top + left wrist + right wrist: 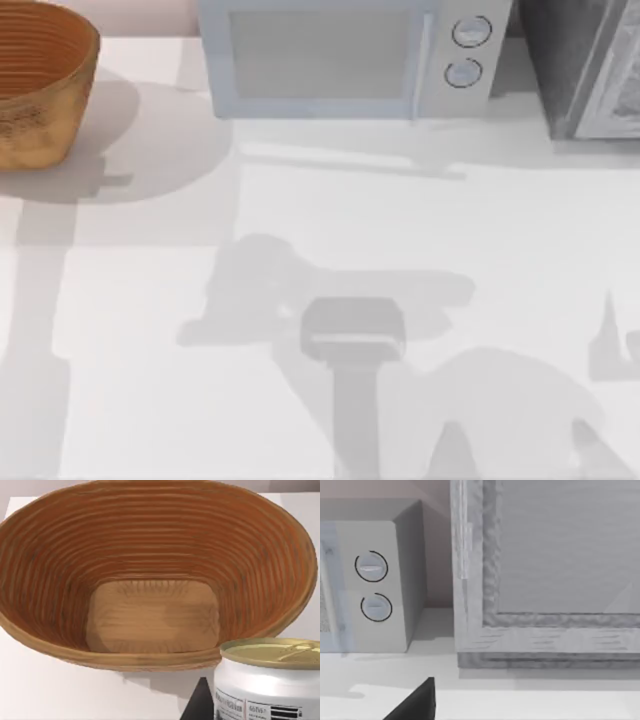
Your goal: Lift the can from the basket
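Looking down past our left pincer, we see the basket (150, 570) empty beneath it and the can (267, 680) raised outside the rim, close beside a dark fingertip (199, 702), though we cannot tell its grip.

Of our left gripper (201, 704) we see 1 dark pointed tip, close beside the wall of the can (270, 680). Of our right gripper (415, 704) we see 1 dark slanted tip, touching nothing.
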Available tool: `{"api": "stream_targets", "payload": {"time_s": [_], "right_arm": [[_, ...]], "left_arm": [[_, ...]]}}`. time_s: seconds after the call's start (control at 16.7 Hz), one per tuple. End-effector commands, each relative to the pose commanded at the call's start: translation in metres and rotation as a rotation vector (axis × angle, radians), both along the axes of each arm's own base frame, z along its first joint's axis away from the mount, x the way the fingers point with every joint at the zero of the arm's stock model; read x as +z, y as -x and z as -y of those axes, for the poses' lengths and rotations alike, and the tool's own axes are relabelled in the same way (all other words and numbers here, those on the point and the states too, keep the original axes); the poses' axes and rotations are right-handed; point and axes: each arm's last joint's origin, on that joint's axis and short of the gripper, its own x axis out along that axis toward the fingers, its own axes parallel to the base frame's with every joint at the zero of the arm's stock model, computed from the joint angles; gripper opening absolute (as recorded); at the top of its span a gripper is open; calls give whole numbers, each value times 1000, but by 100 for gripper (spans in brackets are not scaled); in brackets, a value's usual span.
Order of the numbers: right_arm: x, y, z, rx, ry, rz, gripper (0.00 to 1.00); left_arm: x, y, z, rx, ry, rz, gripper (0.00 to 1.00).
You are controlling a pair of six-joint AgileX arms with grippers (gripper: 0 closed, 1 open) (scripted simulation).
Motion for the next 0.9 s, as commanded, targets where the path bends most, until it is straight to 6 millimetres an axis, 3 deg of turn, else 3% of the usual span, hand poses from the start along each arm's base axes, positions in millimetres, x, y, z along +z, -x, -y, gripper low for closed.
{"api": "stream_targets", "payload": {"time_s": [0.24, 0.42, 0.66, 0.9], "right_arm": [[0, 0, 0, 0, 0, 0, 100], [0, 0, 0, 0, 0, 0, 100], [0, 0, 0, 0, 0, 0, 100], [0, 0, 0, 0, 0, 0, 100]], "left_arm": [[-12, 48, 9, 0, 1, 92, 0], [-27, 96, 15, -2, 4, 192, 0], [-77, 157, 22, -11, 12, 351, 0], [-129, 184, 26, -23, 27, 519, 0]]}}
